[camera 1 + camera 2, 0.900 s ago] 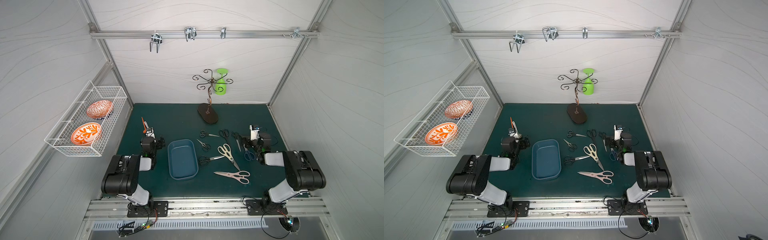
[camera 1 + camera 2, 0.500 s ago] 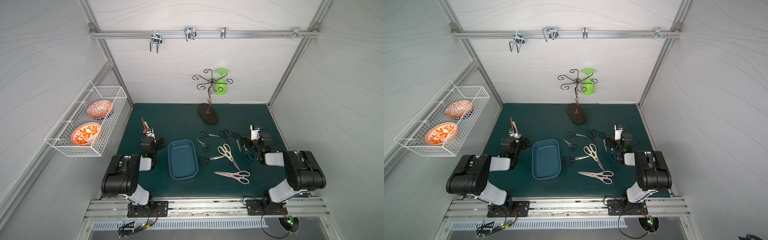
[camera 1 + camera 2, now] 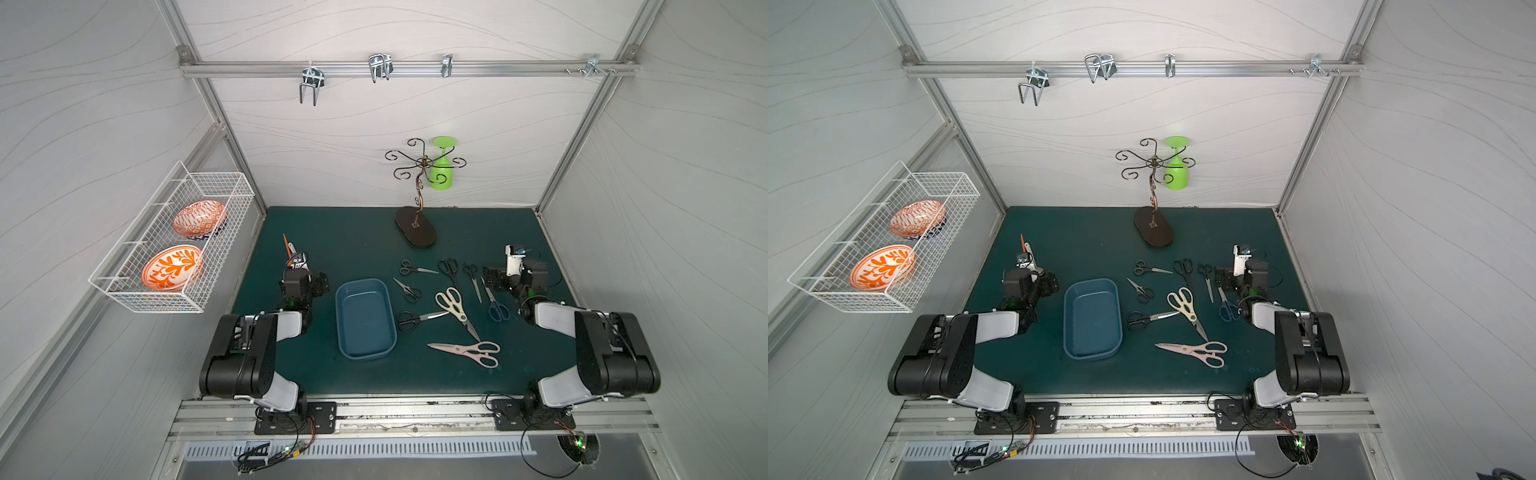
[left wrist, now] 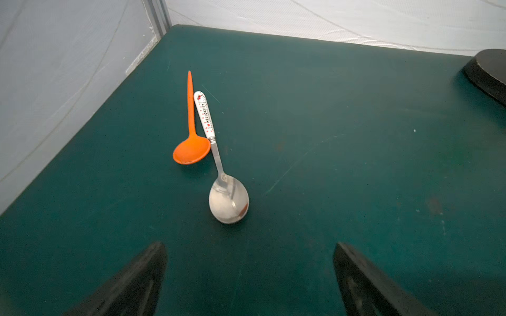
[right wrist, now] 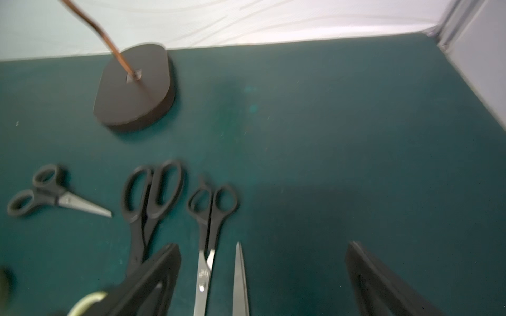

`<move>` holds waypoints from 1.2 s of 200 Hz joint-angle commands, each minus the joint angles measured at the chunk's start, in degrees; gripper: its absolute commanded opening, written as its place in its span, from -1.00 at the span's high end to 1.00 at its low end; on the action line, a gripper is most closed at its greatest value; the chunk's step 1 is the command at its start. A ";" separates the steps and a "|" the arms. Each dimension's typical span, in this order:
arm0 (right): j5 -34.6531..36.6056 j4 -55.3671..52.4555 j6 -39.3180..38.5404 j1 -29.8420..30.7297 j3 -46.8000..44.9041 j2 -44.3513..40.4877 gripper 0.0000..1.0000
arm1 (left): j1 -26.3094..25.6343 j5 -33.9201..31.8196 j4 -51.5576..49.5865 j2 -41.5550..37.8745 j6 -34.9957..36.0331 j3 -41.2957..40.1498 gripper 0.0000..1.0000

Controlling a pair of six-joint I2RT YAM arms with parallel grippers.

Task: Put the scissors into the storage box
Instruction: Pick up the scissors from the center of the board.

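Note:
The dark blue storage box (image 3: 365, 318) (image 3: 1092, 318) lies empty on the green mat between my arms. To its right several scissors are spread out: cream shears (image 3: 455, 305), pink shears (image 3: 467, 351), a blue-handled pair (image 3: 496, 305) and small black pairs (image 3: 409, 289). My right gripper (image 3: 494, 278) (image 5: 262, 246) is open low over the mat, with a bare steel blade tip (image 5: 240, 273) and a black pair (image 5: 210, 213) between its fingers, untouched. My left gripper (image 3: 301, 274) (image 4: 250, 246) is open and empty left of the box.
An orange spoon (image 4: 191, 131) and a metal spoon (image 4: 227, 197) lie ahead of the left gripper. A scrolled glass stand (image 3: 415, 226) (image 5: 134, 90) with a green glass (image 3: 441, 170) stands at the back. A white wire basket (image 3: 174, 245) with bowls hangs on the left wall.

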 commanded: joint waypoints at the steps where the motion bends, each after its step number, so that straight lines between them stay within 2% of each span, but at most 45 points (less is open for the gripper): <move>1: 5.12 -20.13 6.51 2.18 9.46 -3.46 -0.92 | -0.23 -2.23 -12.06 -3.73 -1.93 7.73 -0.99; 27: 11.74 -43.52 9.41 10.14 23.11 -1.93 -0.86 | -0.34 -2.81 -19.32 -7.39 -8.51 11.79 -0.99; 59: 12.39 -62.81 10.15 18.90 33.69 1.92 -0.81 | -0.76 3.87 -41.33 -8.16 -16.61 22.94 -0.99; 83: 7.25 -71.09 10.46 22.45 37.55 2.88 -0.77 | -1.78 10.85 -52.36 -5.67 -20.49 28.08 -0.91; 94: 3.08 -74.41 11.46 23.15 39.20 3.85 -0.61 | -1.71 14.45 -55.61 -4.57 -22.72 29.41 -0.90; 102: -0.46 -76.43 12.05 23.55 40.42 4.81 -0.40 | -1.73 16.70 -57.07 -4.00 -24.38 30.01 -0.88; 115: -5.18 -78.38 13.04 24.14 41.53 6.61 -0.05 | -1.77 21.41 -57.87 -3.22 -25.81 30.05 -0.87; 122: -6.52 -78.75 13.54 24.78 41.57 7.56 0.05 | -1.75 23.60 -57.77 -2.80 -25.97 29.84 -0.86; 137: -5.37 -78.52 13.86 27.76 40.87 9.30 0.06 | -1.75 24.88 -57.72 -1.95 -24.66 29.62 -0.83; 174: -1.31 -75.69 15.32 34.60 40.00 12.74 0.19 | -1.74 20.09 -58.28 -1.23 -21.92 29.05 -0.83; 211: 1.18 -73.85 14.67 35.50 40.75 17.13 0.31 | -1.74 19.39 -57.64 -0.84 -22.02 28.91 -0.84; 240: 3.69 -70.88 13.58 35.99 40.10 19.69 0.31 | -1.40 17.85 -57.78 -0.62 -21.85 28.99 -0.84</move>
